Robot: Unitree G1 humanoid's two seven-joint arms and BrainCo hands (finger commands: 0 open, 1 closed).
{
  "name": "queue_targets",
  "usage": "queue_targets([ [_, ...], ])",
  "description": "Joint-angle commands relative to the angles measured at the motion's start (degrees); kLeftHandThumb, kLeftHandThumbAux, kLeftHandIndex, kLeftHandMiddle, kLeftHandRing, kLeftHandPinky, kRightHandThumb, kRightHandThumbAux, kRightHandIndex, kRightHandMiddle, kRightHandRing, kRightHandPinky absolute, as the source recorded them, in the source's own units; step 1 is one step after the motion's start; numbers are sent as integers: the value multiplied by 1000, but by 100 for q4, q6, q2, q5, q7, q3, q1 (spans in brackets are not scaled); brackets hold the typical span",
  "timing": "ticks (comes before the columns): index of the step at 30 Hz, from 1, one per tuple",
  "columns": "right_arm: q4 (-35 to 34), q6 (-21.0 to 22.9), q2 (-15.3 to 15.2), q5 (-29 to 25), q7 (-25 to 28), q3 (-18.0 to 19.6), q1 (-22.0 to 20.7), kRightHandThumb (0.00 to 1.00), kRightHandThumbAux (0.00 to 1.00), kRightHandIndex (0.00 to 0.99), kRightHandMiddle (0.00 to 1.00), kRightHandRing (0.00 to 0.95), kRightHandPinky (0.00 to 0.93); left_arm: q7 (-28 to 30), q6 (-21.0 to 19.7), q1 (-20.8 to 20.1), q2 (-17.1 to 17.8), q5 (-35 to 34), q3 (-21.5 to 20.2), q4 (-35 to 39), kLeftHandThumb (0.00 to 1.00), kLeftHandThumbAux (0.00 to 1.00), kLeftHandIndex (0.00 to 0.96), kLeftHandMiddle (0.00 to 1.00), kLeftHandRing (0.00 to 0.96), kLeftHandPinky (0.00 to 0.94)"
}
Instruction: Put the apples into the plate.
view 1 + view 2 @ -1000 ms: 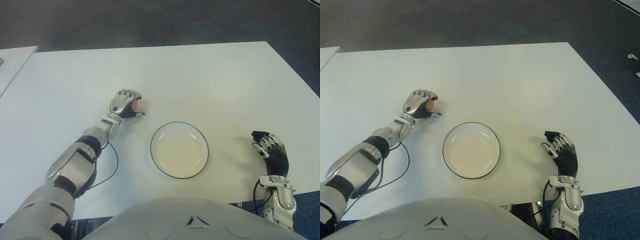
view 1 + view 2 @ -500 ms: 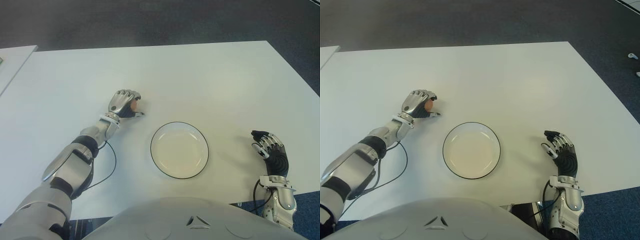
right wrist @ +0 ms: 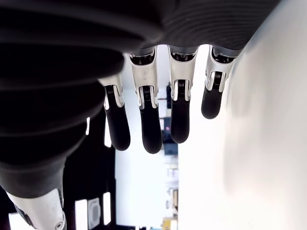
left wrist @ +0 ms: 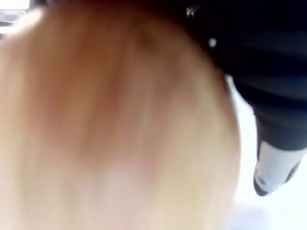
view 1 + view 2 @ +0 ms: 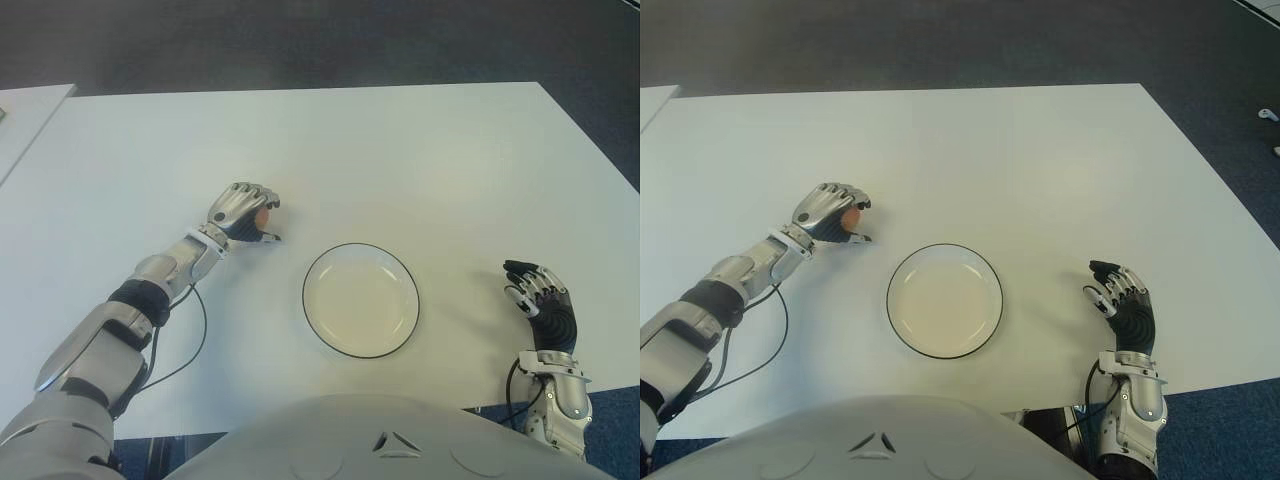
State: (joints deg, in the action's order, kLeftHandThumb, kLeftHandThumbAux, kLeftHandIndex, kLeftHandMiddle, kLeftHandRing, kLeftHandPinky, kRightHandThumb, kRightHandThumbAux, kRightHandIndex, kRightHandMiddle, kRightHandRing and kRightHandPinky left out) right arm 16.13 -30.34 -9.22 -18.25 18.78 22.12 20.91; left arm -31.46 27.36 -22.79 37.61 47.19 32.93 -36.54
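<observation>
Inside the left robot hand (image 5: 243, 212), the apple (image 5: 264, 212) sat enclosed by curled fingers (image 5: 252, 192), only a small reddish-orange patch showing betw. them in the eye views. In the left wrist view the apple (image 4: 115, 124) filled nearly the whole pic, red-to-yellow skin pressed close to the camera, w/ one dark, silver-tipped finger (image 4: 276, 158) beside it. So left robot hand was partly open around the apple, low over the white desk (image 5: 400, 150); can't tell if it touched the surface.

The plate (image 5: 361, 300), white w/ a dark rim, lay on the desk to the right of that robot hand and nearer the robot's body, apart from it, nothing in it. A black cable (image 5: 195, 335) looped along the left forearm over the desk.

The right robot hand (image 5: 540, 300) showed well to the right of the plate, near the desk's near edge, palm facing in, fingers (image 3: 144, 124) relaxed and slightly bent, holding nothing. Beyond the desk's far edge was dark floor (image 5: 300, 40).
</observation>
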Motion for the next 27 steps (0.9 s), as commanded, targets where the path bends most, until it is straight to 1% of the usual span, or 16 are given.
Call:
queue_targets([
  [1,419,147,266,39,2,-184,66,263,709,348,351,269,199,318,-142,195,168,92,-216,543,854,667,401,541,840,780],
  [5,426,111,287,62,-25,-222,80,255,705,347,349,259,195,463,-275,287,204,196,-317,842,854,666,402,541,839,784],
  [11,363,89,335,158,-114,-293,139,252,686,355,345,242,186,673,-356,450,251,244,-475,1295,855,666,402,541,838,793],
  [16,343,61,376,189,-163,-328,155,261,669,364,348,237,187,769,-351,522,262,292,-576,1429,855,666,402,541,840,801],
  [27,345,66,382,208,-233,-403,159,261,667,367,351,235,178,944,-408,617,278,364,-697,1587,855,666,401,540,835,786],
])
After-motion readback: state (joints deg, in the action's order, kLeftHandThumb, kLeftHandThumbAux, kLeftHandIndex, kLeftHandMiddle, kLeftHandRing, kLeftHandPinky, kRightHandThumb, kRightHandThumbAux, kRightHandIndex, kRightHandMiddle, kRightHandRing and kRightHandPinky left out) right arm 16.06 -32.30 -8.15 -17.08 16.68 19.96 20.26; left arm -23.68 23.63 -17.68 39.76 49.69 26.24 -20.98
